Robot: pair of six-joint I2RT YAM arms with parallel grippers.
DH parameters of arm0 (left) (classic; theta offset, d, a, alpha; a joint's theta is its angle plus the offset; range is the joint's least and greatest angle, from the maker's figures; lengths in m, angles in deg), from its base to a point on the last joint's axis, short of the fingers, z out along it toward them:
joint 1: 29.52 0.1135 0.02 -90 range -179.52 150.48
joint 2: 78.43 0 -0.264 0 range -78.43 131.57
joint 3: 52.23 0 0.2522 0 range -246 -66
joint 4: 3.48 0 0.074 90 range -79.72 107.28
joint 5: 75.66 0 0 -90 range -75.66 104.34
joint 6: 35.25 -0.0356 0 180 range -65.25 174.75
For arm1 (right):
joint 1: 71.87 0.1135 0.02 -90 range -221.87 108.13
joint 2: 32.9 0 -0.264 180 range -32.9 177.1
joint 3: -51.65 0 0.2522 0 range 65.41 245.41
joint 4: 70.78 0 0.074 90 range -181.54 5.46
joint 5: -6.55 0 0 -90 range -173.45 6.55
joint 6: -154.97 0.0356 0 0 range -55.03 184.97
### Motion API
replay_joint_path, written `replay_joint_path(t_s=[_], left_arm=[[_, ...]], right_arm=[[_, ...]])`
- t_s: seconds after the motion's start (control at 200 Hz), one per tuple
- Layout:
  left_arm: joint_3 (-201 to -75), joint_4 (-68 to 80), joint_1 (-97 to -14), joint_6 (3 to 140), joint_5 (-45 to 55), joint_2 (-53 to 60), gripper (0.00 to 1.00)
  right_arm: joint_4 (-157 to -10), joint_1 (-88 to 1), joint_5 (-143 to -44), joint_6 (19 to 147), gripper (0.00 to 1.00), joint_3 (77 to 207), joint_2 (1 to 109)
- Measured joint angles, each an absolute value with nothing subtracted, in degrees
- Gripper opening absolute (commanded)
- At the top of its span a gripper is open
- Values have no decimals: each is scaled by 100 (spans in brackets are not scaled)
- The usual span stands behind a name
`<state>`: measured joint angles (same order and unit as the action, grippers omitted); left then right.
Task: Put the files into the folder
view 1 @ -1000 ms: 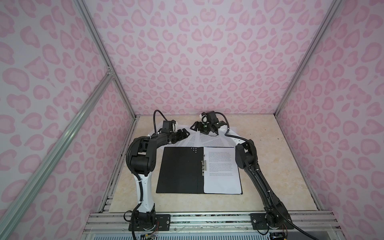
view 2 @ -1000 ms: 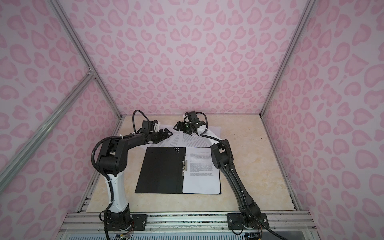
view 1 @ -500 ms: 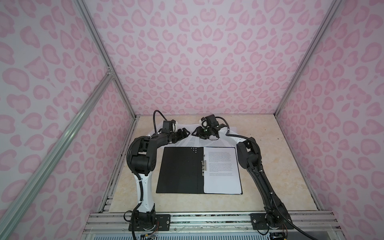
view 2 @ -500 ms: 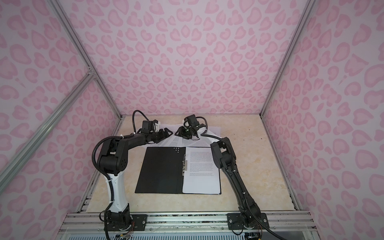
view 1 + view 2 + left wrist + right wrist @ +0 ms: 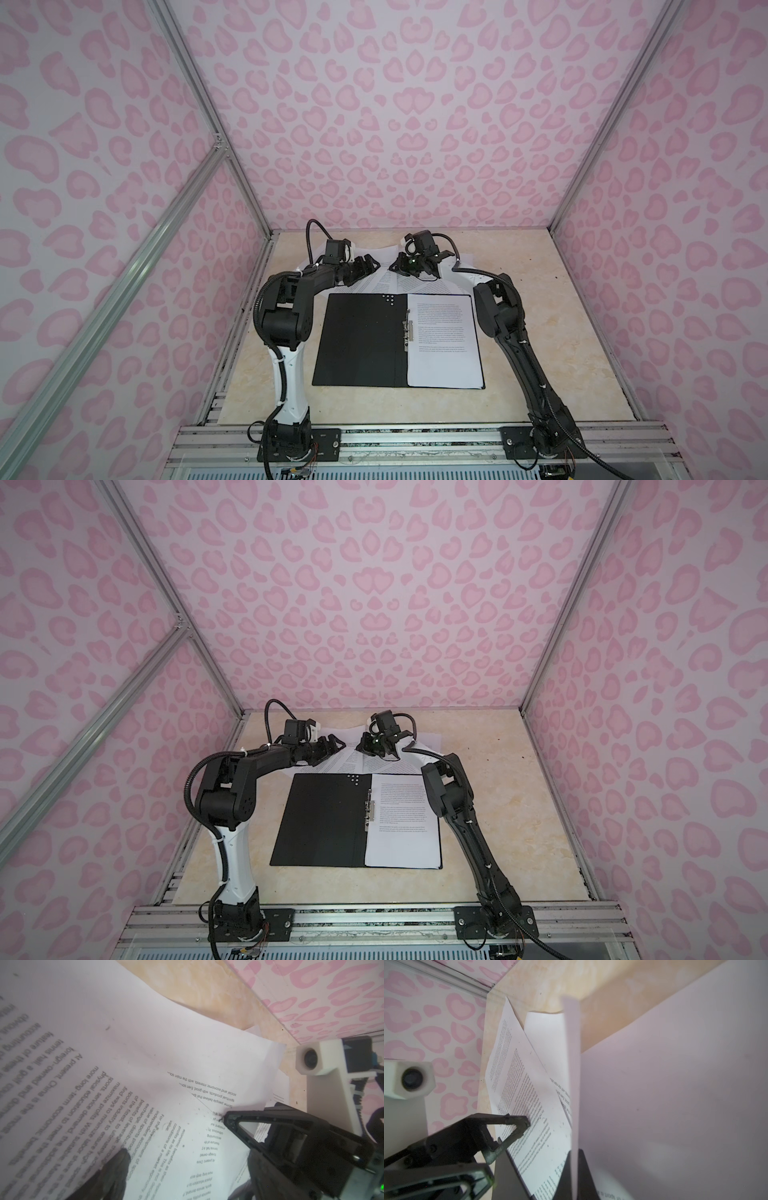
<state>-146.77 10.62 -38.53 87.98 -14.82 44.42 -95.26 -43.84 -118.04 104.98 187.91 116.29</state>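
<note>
The right tool point(image 5: 575, 1154) is pinched shut on one sheet point(image 5: 675, 1088) of the files point(image 5: 388, 284) at the top middle of the picture, so lift it slowly, let the open left tool point(image 5: 369, 262) hold the rest down, and lay it in the folder point(image 5: 359, 338) just below.

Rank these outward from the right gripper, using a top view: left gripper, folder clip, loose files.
1. loose files, under it, one pinched in the right gripper.
2. left gripper, just beside it, leftward.
3. folder clip, toward the front, on the spine.
</note>
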Motion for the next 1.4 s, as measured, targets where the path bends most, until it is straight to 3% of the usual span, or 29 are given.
replay_joint_path(t_s=[0.285, 0.55, 0.825, 1.0, 1.12, 1.4], left_arm=[[-14821, 1383, -3847, 8986, -1784, 3966, 91], [-14262, 1219, -3849, 9093, -1686, 2040, 91], [-12880, 1280, -3971, 9404, -1377, 635, 94], [-11564, 786, -4566, 10304, -1069, -373, 100], [-10754, 283, -5444, 11250, -803, -720, 98], [-9932, -1137, -6841, 13051, 225, -729, 98]], right_arm=[[-8995, -4626, -11804, 10636, 0, 18592, 10857], [-9177, -4827, -11745, 10496, 0, 18476, 10208], [-9091, -4991, -10977, 10504, 0, 16904, 8809], [-8519, -4985, -10256, 11073, 0, 15309, 7824], [-7979, -4867, -9812, 11785, 0, 14201, 7268], [-7233, -4530, -8916, 12872, 0, 12806, 6265]])
